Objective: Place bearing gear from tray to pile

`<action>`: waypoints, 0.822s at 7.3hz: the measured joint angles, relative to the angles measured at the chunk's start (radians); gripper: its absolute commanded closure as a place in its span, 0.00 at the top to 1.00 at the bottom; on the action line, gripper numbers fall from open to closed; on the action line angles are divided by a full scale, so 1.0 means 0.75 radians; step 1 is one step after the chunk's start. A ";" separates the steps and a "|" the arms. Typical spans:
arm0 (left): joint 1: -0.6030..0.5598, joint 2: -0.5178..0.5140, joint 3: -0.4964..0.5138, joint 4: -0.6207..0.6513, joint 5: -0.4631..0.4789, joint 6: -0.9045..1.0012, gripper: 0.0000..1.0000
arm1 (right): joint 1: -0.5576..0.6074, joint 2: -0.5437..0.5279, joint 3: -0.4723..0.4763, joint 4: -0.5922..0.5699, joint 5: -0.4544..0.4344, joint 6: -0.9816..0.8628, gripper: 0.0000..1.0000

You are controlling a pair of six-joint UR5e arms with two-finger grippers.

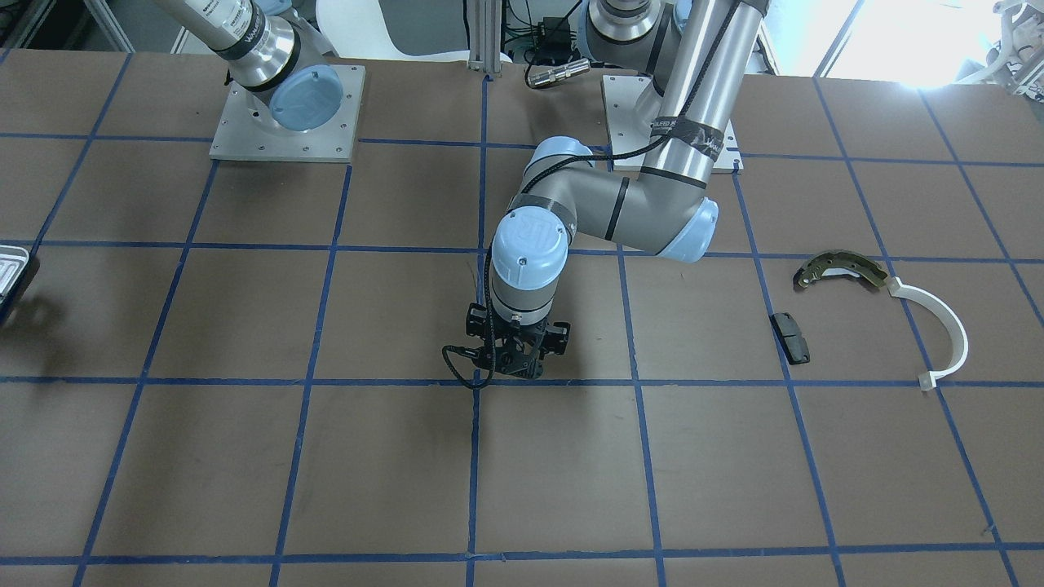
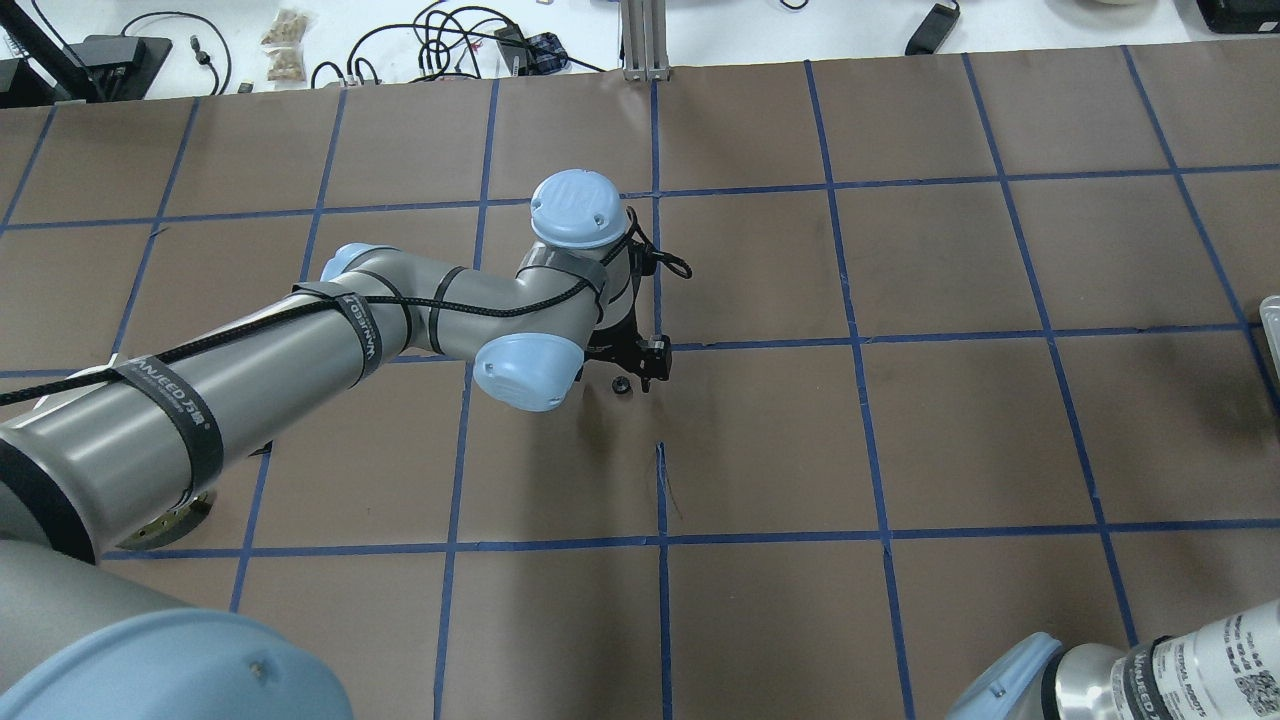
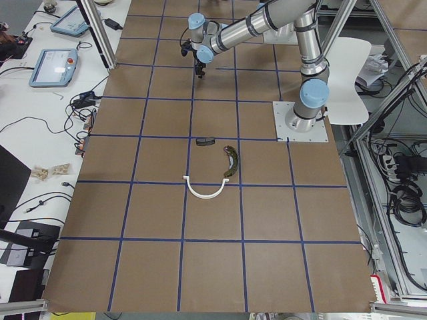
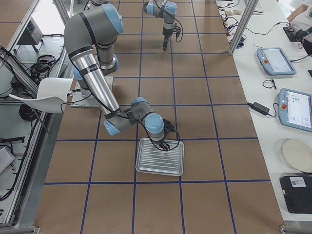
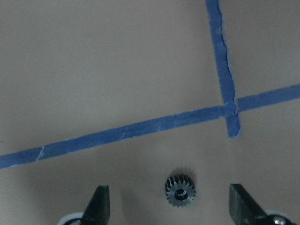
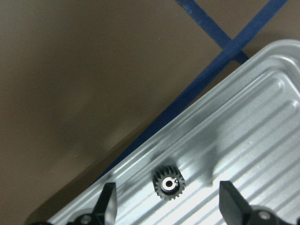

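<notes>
A small dark bearing gear (image 5: pixel 180 190) lies on the brown table between the open fingers of my left gripper (image 5: pixel 171 199), close to a blue tape crossing; it also shows in the overhead view (image 2: pixel 620 385). A second gear (image 6: pixel 168 183) lies in the silvery tray (image 6: pixel 262 117), between the open fingers of my right gripper (image 6: pixel 168 196), which hangs over the tray's (image 4: pixel 161 163) edge on my left gripper's side. The pile is the brake shoe (image 1: pixel 840 269), white half-ring (image 1: pixel 946 326) and black pad (image 1: pixel 791 337), well off to my left gripper's (image 1: pixel 518 359) side.
The table is brown with a blue tape grid. The two arm base plates (image 1: pixel 285 114) stand at the robot's edge. Tablets, cables and a power adapter lie on the white bench (image 4: pixel 287 97) beyond the table's far edge.
</notes>
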 measured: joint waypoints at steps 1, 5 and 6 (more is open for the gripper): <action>0.000 0.000 -0.005 0.002 -0.001 0.000 0.80 | 0.000 0.000 0.002 0.001 -0.003 0.004 0.49; 0.000 -0.002 -0.006 0.001 -0.004 -0.001 0.57 | -0.001 -0.004 0.005 0.020 -0.018 0.019 0.03; 0.000 -0.002 -0.005 0.001 -0.004 0.000 0.40 | 0.002 -0.008 0.003 0.024 -0.017 0.034 0.00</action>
